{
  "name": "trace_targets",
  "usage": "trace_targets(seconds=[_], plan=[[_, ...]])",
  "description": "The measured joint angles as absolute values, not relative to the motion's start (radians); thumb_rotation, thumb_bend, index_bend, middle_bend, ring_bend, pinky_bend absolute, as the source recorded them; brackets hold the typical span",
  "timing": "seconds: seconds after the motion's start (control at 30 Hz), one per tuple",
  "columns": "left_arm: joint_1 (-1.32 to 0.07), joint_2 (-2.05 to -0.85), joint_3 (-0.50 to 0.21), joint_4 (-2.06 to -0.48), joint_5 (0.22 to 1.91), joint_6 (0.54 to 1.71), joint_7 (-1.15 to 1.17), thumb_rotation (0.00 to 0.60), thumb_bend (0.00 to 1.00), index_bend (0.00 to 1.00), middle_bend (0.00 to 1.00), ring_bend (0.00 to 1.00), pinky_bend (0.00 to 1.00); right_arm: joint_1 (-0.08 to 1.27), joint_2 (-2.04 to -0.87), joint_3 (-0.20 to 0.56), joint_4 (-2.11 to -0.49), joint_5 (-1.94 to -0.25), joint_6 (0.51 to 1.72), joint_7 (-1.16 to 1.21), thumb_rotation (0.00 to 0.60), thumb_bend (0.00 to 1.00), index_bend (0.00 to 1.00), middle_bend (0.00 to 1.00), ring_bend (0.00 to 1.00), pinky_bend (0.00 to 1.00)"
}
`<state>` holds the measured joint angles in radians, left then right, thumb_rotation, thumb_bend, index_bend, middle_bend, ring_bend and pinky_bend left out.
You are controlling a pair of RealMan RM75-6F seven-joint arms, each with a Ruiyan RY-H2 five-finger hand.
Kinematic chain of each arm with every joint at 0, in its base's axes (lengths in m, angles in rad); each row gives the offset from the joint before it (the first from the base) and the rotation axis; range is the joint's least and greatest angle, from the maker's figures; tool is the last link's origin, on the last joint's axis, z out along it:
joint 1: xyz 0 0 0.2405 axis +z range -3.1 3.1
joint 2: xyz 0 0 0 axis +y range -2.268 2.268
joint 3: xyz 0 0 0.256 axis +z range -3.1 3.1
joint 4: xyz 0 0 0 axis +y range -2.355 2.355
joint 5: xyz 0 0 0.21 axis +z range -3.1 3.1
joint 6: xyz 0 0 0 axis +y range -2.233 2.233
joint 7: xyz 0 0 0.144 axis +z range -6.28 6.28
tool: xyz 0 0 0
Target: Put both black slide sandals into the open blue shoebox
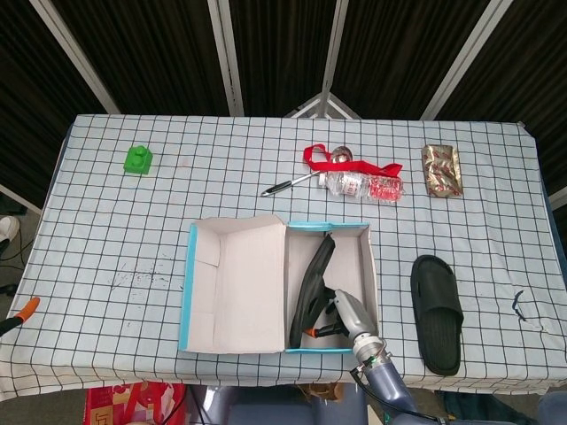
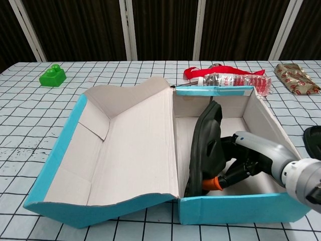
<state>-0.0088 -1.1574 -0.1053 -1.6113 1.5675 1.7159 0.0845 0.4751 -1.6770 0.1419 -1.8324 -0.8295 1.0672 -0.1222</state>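
Observation:
The open blue shoebox (image 1: 365,241) (image 2: 235,211) sits at the table's front middle, lid (image 1: 235,283) (image 2: 125,150) folded out to its left. One black slide sandal (image 1: 312,279) (image 2: 206,145) stands on its edge inside the box, leaning against the lid-side wall. My right hand (image 1: 341,316) (image 2: 241,163) reaches into the box from the front and grips this sandal, its dark fingers (image 2: 225,150) against the sole. The second black sandal (image 1: 436,312) (image 2: 313,138) lies flat on the table right of the box. My left hand is just visible at the left edge.
A plastic bottle (image 1: 363,186) (image 2: 233,80) with a red ribbon (image 1: 332,162) and a pen (image 1: 285,186) lie behind the box. A foil snack packet (image 1: 441,170) (image 2: 296,78) sits back right, a green block (image 1: 137,160) (image 2: 52,76) back left.

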Motion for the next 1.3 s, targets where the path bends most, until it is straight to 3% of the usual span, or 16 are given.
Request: trace_targets(seconds=[0.33,0.53,0.93,1.3], plan=[[-0.009,-1.157,-0.104,-1.613,1.569,1.714,0.088,0.6,0.08,0.11,0.0,0.0,0.1,0.478,-1.659,0.146,-1.846,-0.825,1.048,-0.119,0.6,0.31,0.17,0.29,0.33,0.41],[-0.008,-1.157,-0.105,-1.614,1.567,1.715,0.088,0.6,0.08,0.11,0.0,0.0,0.1,0.481,-1.648,0.147,-1.852,-0.826,1.023,-0.105,0.6,0.31,0.09,0.14,0.3,0.39],[-0.01,-1.157,-0.104,-1.614,1.567,1.711,0.09,0.6,0.08,0.11,0.0,0.0,0.1,0.491,-1.606,0.14,-1.865,-0.854,0.966,-0.073,0.6,0.17,0.05,0.08,0.29,0.37],[-0.01,-1.158,-0.103,-1.614,1.567,1.71,0.092,0.6,0.08,0.11,0.0,0.0,0.1,0.495,-1.617,0.144,-1.86,-0.851,1.005,-0.092,0.6,0.17,0.01,0.05,0.28,0.37]])
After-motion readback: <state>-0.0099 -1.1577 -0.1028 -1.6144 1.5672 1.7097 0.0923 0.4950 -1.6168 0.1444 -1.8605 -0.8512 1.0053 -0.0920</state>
